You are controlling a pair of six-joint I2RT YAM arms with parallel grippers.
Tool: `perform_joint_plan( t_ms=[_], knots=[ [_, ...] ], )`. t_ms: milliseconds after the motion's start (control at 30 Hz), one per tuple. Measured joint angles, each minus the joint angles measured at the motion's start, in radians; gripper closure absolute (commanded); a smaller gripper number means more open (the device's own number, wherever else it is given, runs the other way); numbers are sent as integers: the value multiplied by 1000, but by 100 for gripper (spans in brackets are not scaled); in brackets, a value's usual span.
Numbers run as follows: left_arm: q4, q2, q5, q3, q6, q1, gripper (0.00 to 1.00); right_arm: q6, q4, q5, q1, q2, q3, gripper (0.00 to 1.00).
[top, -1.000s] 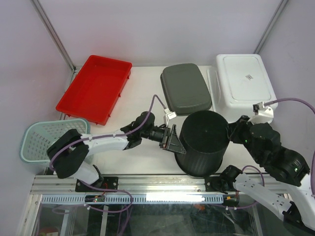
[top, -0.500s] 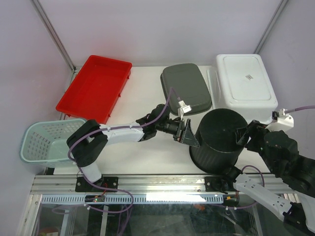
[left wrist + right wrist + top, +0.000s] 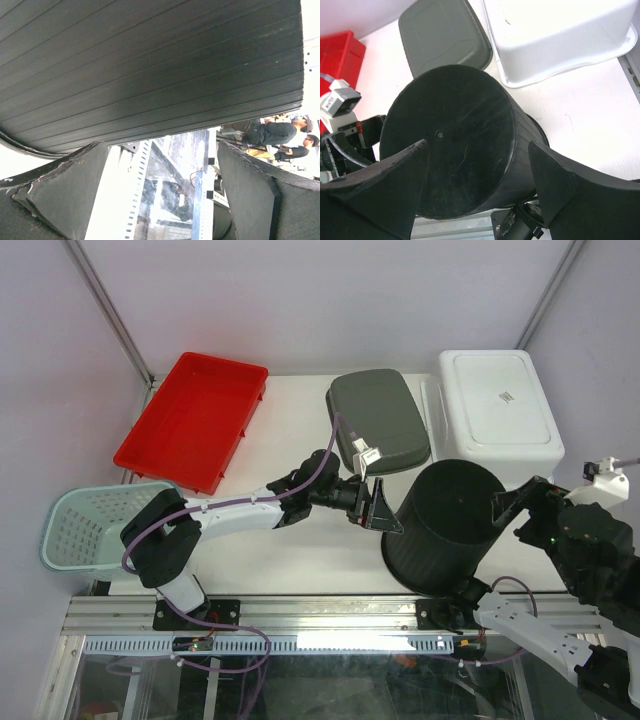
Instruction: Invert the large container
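Two open tools, one upturned bin. Judge the flip as good as done: large container (image 3: pixel 445 525) standing base-up, rim down on the table (image 3: pixel 290 550), squarely between the tools. On the left gripper (image 3: pixel 380 512), jaws wide apart and clamped on nothing, ribbed wall just ahead of the fingers (image 3: pixel 65 195); cannot tell whether touching. On the right gripper (image 3: pixel 513 508), jaws likewise spread and empty, flat base showing between and beyond its fingertips. Draw each tool straight back along its own approach, away from the wall, without closing first. Avoid any sideways sweep: probably a light, tall shell, easy to nudge or tip. Mind the white tub (image 3: pixel 495 405) just beyond the right tool and the grey tray (image 3: pixel 378 420) just beyond the left.
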Motion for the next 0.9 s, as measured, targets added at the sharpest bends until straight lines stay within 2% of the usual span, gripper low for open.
perform_joint_plan(
  t_ms=[167,333,533,733,900],
  knots=[
    [-5,0,-6,-2,0,1,3,-6,2,7,0,-42,37,16],
    [-2,17,-8,15,-11,0,4,-58,106,-84,0,-73,28,16],
    [15,198,2,217,-21,-22,5,-102,209,-188,0,20,30,16],
    [34,429,20,457,-49,-90,6,-114,270,-217,1,70,33,16],
    [19,446,39,456,-49,-116,2,-114,291,-212,2,12,50,16]
  ],
)
